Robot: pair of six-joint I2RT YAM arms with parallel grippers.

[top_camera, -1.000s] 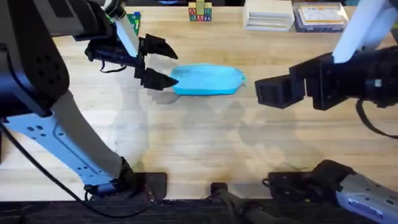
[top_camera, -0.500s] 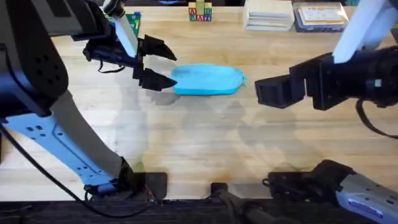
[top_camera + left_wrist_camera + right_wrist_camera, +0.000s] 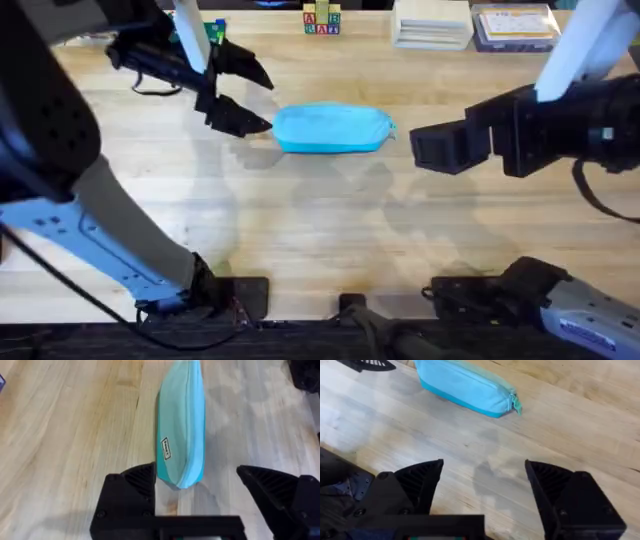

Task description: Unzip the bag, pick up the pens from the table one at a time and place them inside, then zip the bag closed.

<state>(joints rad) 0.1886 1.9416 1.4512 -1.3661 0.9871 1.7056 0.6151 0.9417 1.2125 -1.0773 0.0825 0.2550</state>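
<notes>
Pincer (image 3: 238, 97) of the left arm gaped wide beside the bag (image 3: 333, 128), zipped shut on the table (image 3: 320, 230); the right pincer (image 3: 484, 485) hung open, clear, presumably waiting.

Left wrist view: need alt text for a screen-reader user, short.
A light-blue zippered bag lies closed on the wooden table, running lengthwise away from the camera, a small white label on its side. The left tool is open, its two black fingers straddling the bag's near end without touching it.
</notes>
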